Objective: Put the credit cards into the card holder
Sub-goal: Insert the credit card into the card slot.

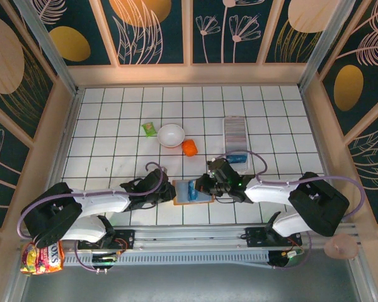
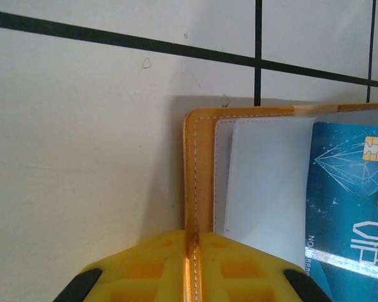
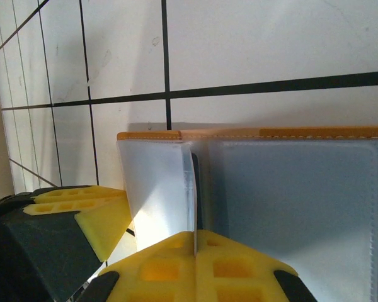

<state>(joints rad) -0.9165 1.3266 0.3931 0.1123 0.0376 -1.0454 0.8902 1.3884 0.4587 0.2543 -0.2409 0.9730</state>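
Spanning the scene, the white tiled table (image 1: 113,151) is seen with the card holder (image 1: 235,131) laid right of centre, toward the far edge. The tan-orange wallet (image 1: 195,196) is spread open at mid-table beside the near edge. Its stitched leather rim is straddled by the left end effector (image 2: 193,251), the fingers not yet pressed together on it, and a clear sleeve (image 3: 157,182) inside it is pinched by the right end effector (image 3: 195,251). A white bowl (image 1: 171,134) is set near the centre. One blue credit card (image 2: 346,182) is lodged in the wallet, and a second blue credit card (image 1: 237,157) is lodged in the near end of the card holder.
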